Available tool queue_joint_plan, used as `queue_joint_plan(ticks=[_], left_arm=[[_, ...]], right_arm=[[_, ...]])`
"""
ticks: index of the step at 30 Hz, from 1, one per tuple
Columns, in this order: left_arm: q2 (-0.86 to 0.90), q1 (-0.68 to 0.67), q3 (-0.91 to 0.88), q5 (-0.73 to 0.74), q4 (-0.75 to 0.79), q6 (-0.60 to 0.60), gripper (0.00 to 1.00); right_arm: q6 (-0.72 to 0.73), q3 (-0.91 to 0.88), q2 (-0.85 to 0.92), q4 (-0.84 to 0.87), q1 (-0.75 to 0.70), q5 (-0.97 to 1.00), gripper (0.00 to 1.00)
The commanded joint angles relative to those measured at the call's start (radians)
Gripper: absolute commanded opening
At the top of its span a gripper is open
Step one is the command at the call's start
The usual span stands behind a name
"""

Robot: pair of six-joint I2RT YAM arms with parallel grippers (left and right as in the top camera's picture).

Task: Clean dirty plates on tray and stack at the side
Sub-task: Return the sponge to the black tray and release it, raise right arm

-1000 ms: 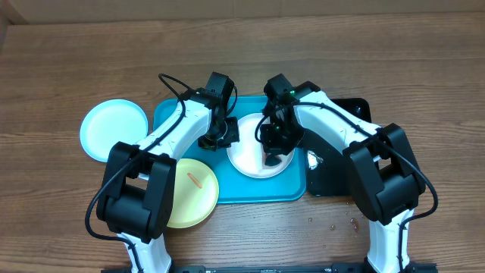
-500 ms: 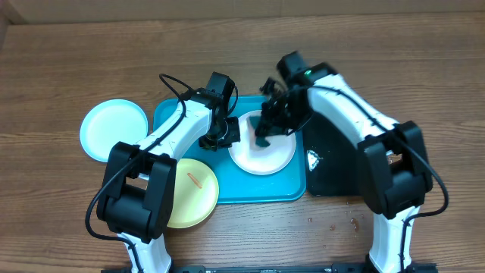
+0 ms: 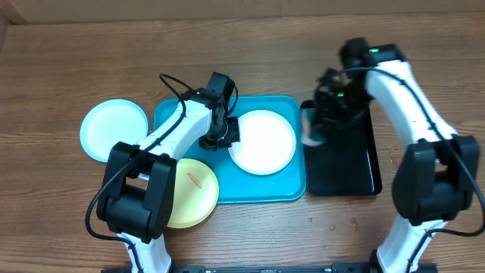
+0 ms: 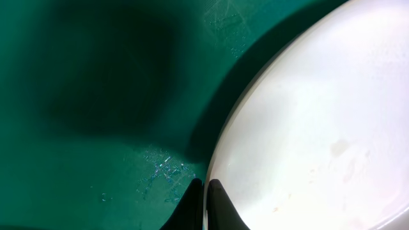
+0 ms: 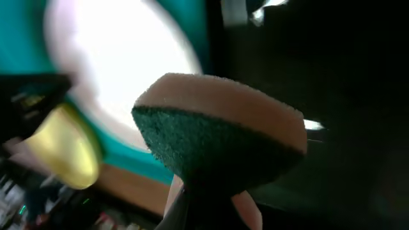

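The white plate [image 3: 261,142] lay on the turquoise tray [image 3: 170,114]. The left claw [image 4: 204,195] was closed on its rim; the right claw [image 5: 211,204] clamped a sponge [image 5: 217,128] over the black tray [image 3: 341,174]. That thin edge grip could let the plate slip if lifted.

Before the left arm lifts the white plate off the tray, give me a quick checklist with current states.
1. Grip: ok, the left gripper is shut on the rim of the white plate.
2. Other arm clear: ok, the right gripper holds the sponge over the black tray.
3. Plate surface clean: cannot tell, the left wrist view shows faint marks.
4. Stack spot: ok, the mint-blue plate lies bare on the table, left of the turquoise tray.
5. All plates cleaned: not ok, the yellow-green plate shows an orange smear.
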Motion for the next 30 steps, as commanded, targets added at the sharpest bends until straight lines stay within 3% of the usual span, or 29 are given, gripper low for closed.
queue_joint_plan(ticks=[1, 7, 17, 30], left_arm=[[0.003, -0.003, 0.014, 0.006, 0.002, -0.003, 0.04], [0.003, -0.003, 0.014, 0.007, 0.002, -0.003, 0.05], [0.003, -0.003, 0.014, 0.007, 0.005, -0.003, 0.06], [0.003, -0.003, 0.014, 0.006, 0.009, -0.003, 0.06]], right_arm=[[0.071, -0.005, -0.028, -0.010, -0.036, 0.278, 0.04], [0.115, -0.097, -0.029, 0.044, -0.036, 0.467, 0.04], [0.012, -0.251, -0.028, 0.198, -0.034, 0.468, 0.04], [-0.088, -0.256, -0.028, 0.213, -0.034, 0.405, 0.04]])
